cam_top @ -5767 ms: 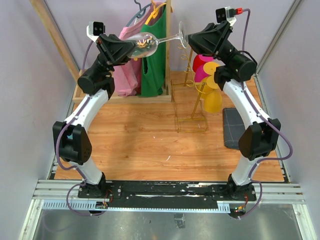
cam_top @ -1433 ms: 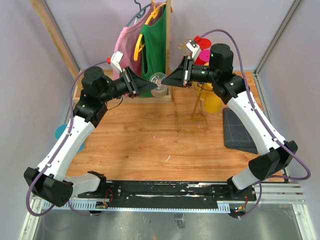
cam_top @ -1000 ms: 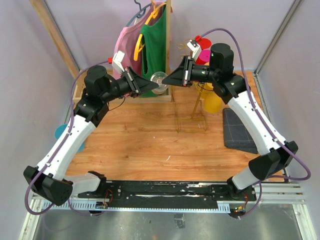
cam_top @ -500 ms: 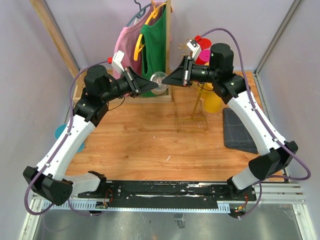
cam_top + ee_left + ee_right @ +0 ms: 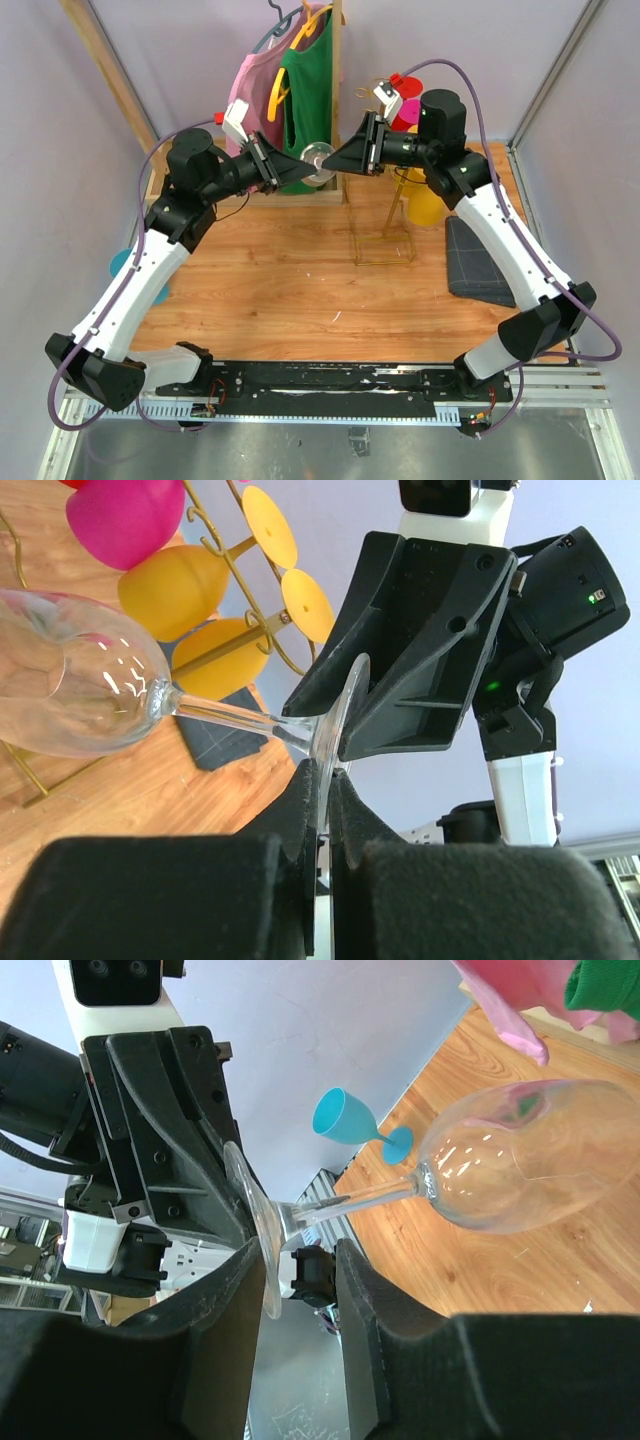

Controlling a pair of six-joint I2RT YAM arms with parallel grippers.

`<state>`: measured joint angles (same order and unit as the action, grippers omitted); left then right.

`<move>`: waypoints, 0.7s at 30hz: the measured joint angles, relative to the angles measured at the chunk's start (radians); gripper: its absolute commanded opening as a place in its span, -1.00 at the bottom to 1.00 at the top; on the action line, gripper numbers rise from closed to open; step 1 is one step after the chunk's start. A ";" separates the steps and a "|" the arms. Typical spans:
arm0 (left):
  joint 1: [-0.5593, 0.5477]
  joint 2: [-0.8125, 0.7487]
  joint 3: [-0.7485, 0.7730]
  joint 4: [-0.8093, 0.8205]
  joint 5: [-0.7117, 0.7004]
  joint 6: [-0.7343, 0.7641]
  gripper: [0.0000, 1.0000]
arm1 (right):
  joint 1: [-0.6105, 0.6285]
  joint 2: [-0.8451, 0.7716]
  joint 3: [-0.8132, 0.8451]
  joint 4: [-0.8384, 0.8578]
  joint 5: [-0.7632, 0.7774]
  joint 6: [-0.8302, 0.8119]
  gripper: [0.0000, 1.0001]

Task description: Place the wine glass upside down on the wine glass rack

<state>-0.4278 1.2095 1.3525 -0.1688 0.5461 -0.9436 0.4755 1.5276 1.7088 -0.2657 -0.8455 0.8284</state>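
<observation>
A clear wine glass (image 5: 318,158) hangs in the air, upside down, in front of the clothes at the back. My left gripper (image 5: 300,172) is shut on the rim of its round foot (image 5: 335,730); the bowl (image 5: 70,690) points down. My right gripper (image 5: 342,160) faces it from the other side, open. In the right wrist view the foot (image 5: 255,1230) stands between the right gripper's (image 5: 300,1260) parted fingers, close to one and apart from the other. The gold wire wine glass rack (image 5: 385,215) stands to the right, below my right arm.
Pink (image 5: 408,135) and yellow (image 5: 425,200) glasses hang on the rack's arms. A wooden clothes rack with pink and green garments (image 5: 300,90) stands at the back. A grey folded cloth (image 5: 472,262) lies at the right. A blue goblet (image 5: 122,265) sits at the left edge.
My right gripper's jaws have parted and let go of the glass foot. The left gripper still holds the glass, and both arms have moved down.
</observation>
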 measured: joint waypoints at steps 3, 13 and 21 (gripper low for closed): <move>0.000 0.000 0.010 -0.009 0.000 0.001 -0.99 | -0.006 -0.014 -0.008 0.000 0.000 0.000 -0.26; 0.000 -0.003 0.027 -0.029 -0.003 -0.003 -0.99 | -0.182 -0.137 -0.051 -0.006 -0.014 -0.014 -0.26; 0.000 0.027 0.027 -0.007 0.029 -0.046 -1.00 | -0.343 -0.223 -0.052 -0.032 -0.016 -0.027 -0.30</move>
<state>-0.4282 1.2366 1.3800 -0.1757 0.5751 -0.9894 0.1326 1.3048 1.6569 -0.2981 -0.8616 0.8013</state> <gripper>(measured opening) 0.031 0.351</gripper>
